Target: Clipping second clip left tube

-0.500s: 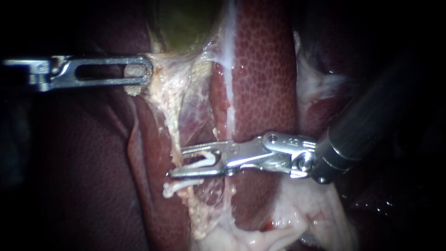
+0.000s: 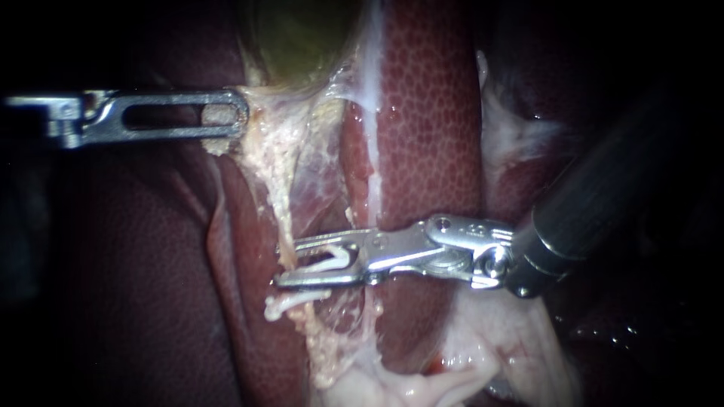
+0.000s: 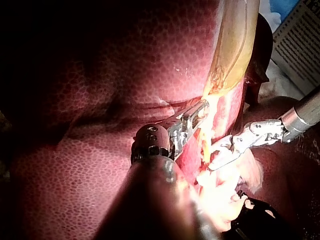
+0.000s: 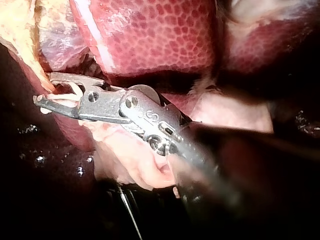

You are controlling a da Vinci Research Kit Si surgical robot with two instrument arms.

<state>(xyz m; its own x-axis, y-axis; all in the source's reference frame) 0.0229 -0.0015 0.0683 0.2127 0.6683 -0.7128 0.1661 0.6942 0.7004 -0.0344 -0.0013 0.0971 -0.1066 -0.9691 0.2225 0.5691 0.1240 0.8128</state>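
Note:
The left tube (image 2: 280, 203) is a pale strand running down from the greenish gallbladder (image 2: 302, 38) beside the liver (image 2: 430, 113). A white clip (image 2: 290, 301) sits across it low down. Just above that clip, my right instrument (image 2: 290, 261) straddles the tube, its jaws holding a second white clip (image 2: 332, 260) between them. In the right wrist view the same jaws (image 4: 45, 87) carry the clip (image 4: 75, 90). My left instrument (image 2: 234, 117) is shut on pale tissue at the gallbladder's lower end, pulling it sideways. The left wrist view shows it (image 3: 200, 111) gripping that yellowish tissue.
Pale fatty tissue (image 2: 452, 362) lies below my right instrument's shaft. A white band (image 2: 371, 83) runs down the liver lobe right of the tube. Dark liver (image 2: 136, 264) fills the left side. In the left wrist view my right instrument (image 3: 217, 157) comes in beside my left.

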